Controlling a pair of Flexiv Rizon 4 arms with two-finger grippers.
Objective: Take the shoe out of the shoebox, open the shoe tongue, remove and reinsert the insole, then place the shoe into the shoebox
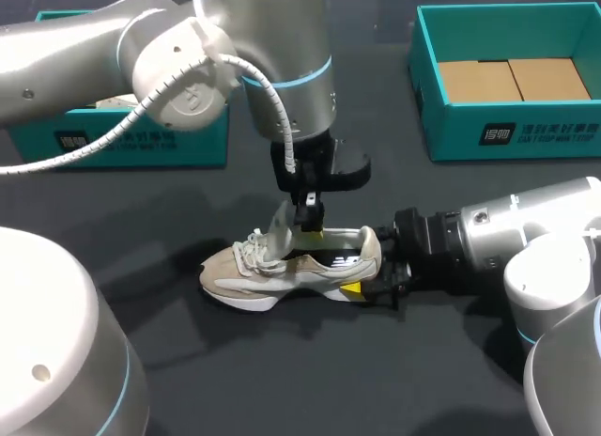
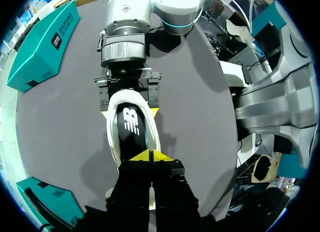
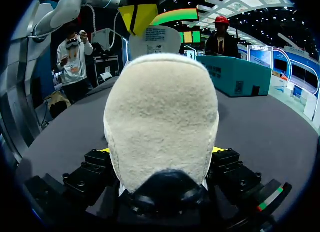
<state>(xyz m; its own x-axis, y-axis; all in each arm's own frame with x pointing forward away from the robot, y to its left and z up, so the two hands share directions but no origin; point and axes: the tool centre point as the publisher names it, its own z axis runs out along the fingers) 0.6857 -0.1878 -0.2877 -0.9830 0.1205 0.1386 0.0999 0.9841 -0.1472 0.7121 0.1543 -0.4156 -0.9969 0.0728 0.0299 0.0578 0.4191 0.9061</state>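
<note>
Beige shoe (image 1: 291, 267), out of the box. Sat upright on its sole on the dark table (image 1: 141, 229). Was clamped at the heel, from both sides, by the right gripper (image 1: 368, 270), toe pointing away from that gripper. Had its tongue (image 1: 281, 227) raised just beside the left gripper (image 2: 150, 155), poised above the shoe's opening with yellow tips pressed together; could not tell whether pinching the tongue or merely beside it. Showed a black insole (image 2: 131, 123) inside, between the two grippers. Open teal shoebox (image 1: 512, 135) well apart from both grippers, off past the right one.
</note>
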